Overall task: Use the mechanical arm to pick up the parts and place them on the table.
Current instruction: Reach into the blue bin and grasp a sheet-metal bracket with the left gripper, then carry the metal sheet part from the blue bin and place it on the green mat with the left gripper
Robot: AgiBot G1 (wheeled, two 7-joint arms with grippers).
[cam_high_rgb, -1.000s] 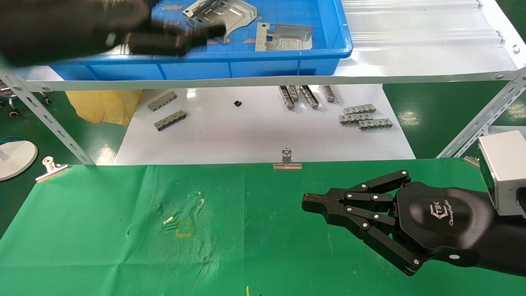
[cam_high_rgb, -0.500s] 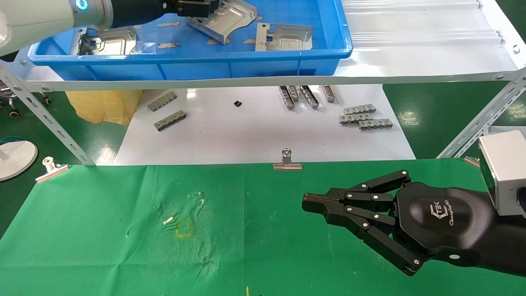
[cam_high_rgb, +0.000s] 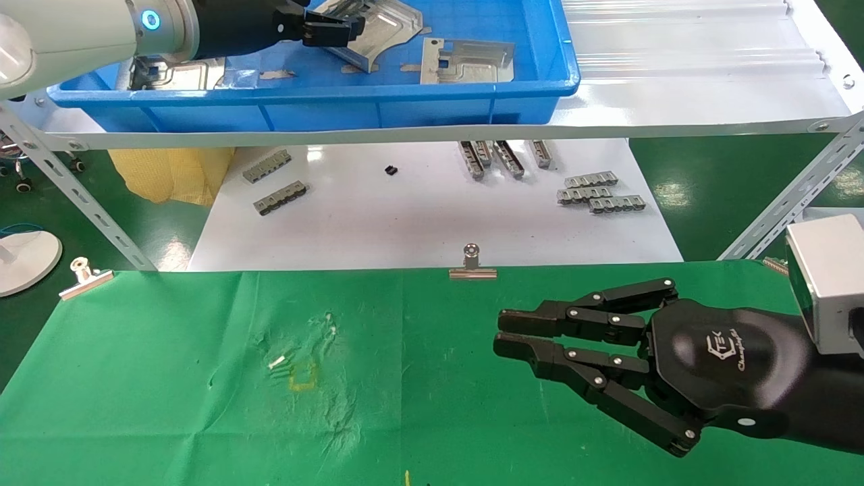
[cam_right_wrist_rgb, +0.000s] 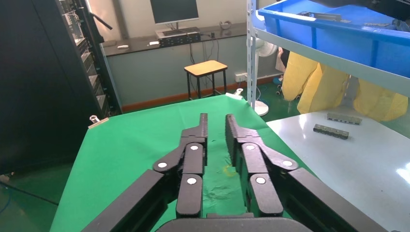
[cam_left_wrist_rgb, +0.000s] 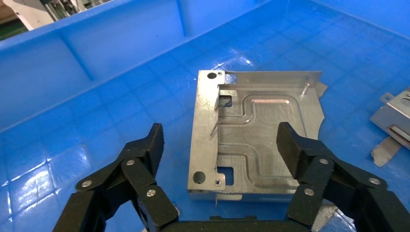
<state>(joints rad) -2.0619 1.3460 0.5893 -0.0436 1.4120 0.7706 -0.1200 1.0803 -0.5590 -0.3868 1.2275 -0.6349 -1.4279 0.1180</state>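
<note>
My left gripper (cam_high_rgb: 332, 30) is open inside the blue tray (cam_high_rgb: 405, 108) on the shelf. In the left wrist view it (cam_left_wrist_rgb: 222, 145) hovers over a silvery stamped plate (cam_left_wrist_rgb: 256, 130), the left finger beside it and the right one over it, not touching it. In the head view, plates (cam_high_rgb: 175, 71) lie in the tray by the fingertips (cam_high_rgb: 385, 27), to the right (cam_high_rgb: 466, 61) and under the arm. My right gripper (cam_high_rgb: 503, 332) is held well above the green cloth table (cam_high_rgb: 169, 378), empty, its fingers (cam_right_wrist_rgb: 203, 125) a narrow gap apart.
A white board (cam_high_rgb: 405, 223) behind the table holds small grey slotted bars (cam_high_rgb: 597, 192). Binder clips (cam_high_rgb: 472, 264) sit on the cloth's far edge. Slanted shelf struts (cam_high_rgb: 74, 196) stand at both sides. Another plate's edge (cam_left_wrist_rgb: 394, 116) lies beside the left gripper.
The left arm has moved down into the tray and its gripper now hangs open over a plate. The right gripper's fingers, shut before, have parted a little.
</note>
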